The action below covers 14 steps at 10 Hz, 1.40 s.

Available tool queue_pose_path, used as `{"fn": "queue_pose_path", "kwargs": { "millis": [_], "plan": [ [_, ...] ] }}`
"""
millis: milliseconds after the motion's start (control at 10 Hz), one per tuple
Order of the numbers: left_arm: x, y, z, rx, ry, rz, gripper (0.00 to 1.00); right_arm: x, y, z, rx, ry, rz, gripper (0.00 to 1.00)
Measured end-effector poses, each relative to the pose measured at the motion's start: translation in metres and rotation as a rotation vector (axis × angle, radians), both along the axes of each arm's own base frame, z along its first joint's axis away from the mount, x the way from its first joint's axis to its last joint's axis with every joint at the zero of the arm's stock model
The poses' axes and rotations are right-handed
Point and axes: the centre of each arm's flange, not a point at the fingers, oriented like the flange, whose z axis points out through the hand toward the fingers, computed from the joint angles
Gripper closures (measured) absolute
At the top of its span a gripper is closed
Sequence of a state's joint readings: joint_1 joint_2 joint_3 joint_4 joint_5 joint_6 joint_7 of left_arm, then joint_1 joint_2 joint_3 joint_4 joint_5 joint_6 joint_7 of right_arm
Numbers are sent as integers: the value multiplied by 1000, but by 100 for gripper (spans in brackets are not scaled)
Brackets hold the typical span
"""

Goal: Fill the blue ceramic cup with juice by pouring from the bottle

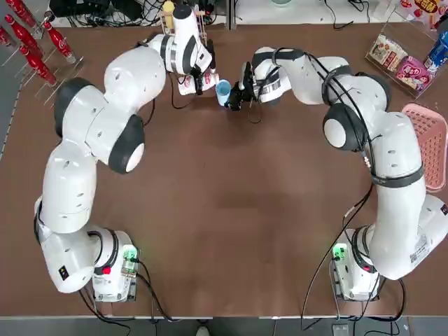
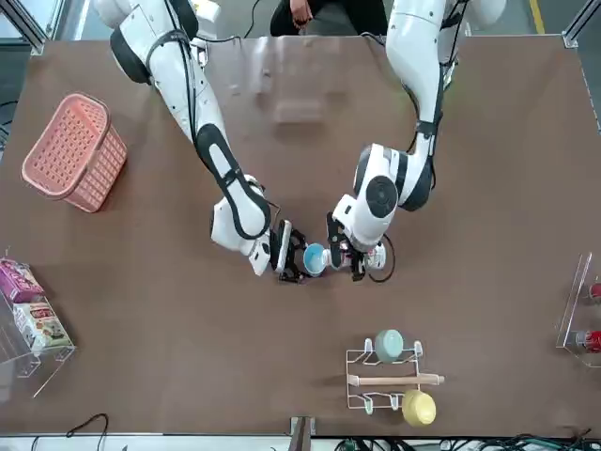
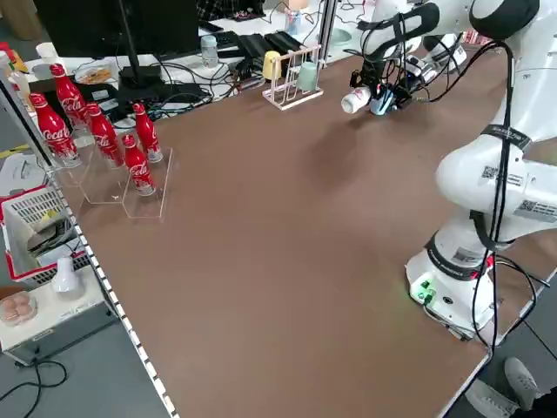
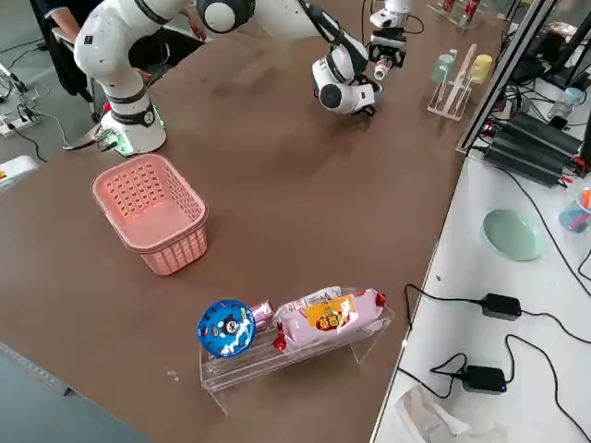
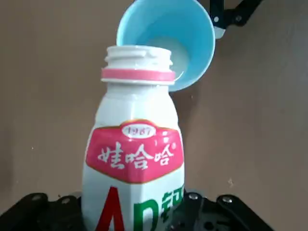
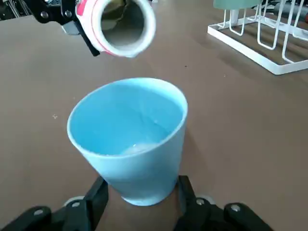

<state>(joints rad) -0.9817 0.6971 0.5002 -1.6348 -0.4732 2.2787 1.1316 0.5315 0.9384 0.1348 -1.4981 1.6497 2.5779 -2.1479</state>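
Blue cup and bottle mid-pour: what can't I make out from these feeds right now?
- Any stream between the bottle and the blue ceramic cup: none visible in either wrist view; top and front views show them too small.
- Left gripper contact on the bottle: the bottle's body hides it.
- Cup base in the right gripper: the cup wall hides it.
- Fill level: only a pale pool at the cup's bottom shows.

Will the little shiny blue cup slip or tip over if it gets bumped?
The glossy light-blue ceramic cup looks smooth, so probably slippery. It narrows toward its base, so likely tippy, though the right gripper clamps it. The tilted white plastic bottle in the left gripper seems light.
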Motion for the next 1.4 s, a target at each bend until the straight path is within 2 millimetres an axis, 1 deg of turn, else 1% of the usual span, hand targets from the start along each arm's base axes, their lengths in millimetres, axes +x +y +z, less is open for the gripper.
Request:
{"fn": "queue_pose_path", "kwargs": {
  "millis": [200, 400, 1000, 1400],
  "plan": [
    [-2, -9, -6, 10, -3, 1, 55, 0, 0, 0, 0, 0, 0, 32],
    [-1, -12, -9, 23, -9, -4, 55, 1, 0, 0, 0, 0, -1, 32],
    [1, -12, -2, 53, -32, -11, 55, 2, -2, 0, 1, 0, -4, 32],
    [2, -20, 7, 4, -9, 22, 55, 2, -2, 0, 1, 0, -4, 32]
  ]
}}
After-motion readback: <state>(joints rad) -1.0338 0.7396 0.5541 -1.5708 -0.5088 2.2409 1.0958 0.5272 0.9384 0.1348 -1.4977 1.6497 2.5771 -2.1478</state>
